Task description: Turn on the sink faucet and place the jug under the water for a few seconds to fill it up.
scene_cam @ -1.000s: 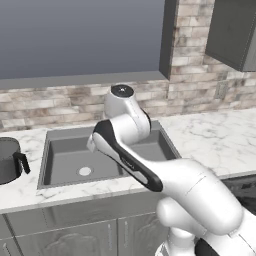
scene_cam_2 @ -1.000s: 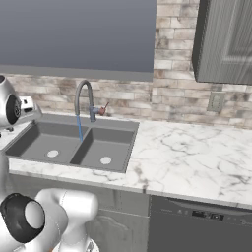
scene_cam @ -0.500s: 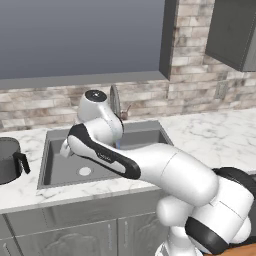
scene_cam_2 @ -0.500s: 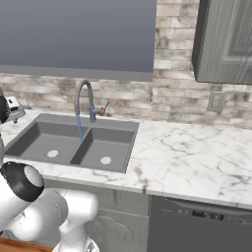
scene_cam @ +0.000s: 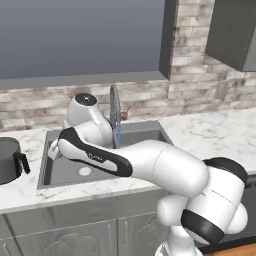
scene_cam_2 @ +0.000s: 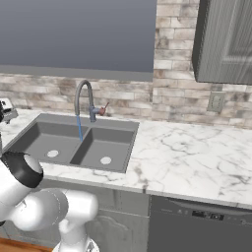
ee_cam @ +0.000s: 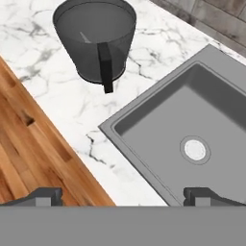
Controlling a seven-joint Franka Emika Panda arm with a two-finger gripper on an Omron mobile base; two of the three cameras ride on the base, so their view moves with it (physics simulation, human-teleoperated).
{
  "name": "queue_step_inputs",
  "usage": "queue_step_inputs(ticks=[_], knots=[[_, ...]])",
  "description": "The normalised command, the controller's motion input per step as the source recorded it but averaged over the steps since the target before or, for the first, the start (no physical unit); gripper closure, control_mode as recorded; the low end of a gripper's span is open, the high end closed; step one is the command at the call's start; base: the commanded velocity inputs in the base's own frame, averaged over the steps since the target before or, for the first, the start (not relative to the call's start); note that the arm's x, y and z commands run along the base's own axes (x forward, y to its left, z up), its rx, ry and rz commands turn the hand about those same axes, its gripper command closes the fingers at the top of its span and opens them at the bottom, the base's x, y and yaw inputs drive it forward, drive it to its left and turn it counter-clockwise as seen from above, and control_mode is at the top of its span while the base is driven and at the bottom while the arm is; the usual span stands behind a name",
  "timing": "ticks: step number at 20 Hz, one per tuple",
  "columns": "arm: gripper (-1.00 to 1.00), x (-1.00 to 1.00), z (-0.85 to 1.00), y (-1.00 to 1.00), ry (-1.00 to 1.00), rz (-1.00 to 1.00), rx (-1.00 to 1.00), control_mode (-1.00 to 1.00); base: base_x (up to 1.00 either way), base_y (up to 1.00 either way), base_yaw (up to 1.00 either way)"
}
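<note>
Left base view: arm stretched low across sink (scene_cam: 100,165) toward left, wrist over left basin; a second ago it stood more upright, in front of faucet. Sink faucet (scene_cam: 115,107) running, water (scene_cam: 118,135) falling blue. Jug (scene_cam: 9,160) on bench (scene_cam: 200,132), far left, handle toward sink.

Right base view: faucet spout over basin divider, stream unchanged; arm gone further left.

Hand view: end effector (ee_cam: 124,194) spread wide, empty, above bench edge beside left basin; jug upright just beyond.
</note>
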Motion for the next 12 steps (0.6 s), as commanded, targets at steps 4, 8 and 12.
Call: queue_step_inputs(ticks=[4, 8, 12], knots=[[-1.0, 0.0, -0.12, 0.44, 0.0, 0.0, 0.04, -1.0, 0.0, 0.0, 0.0], [-1.0, 0.02, -0.15, 0.5, 0.0, 0.0, 0.02, -1.0, 0.0, 0.0, 0.0], [-1.0, 0.09, -0.14, 0.45, 0.0, 0.0, 0.05, -1.0, 0.0, 0.0, 0.0]])
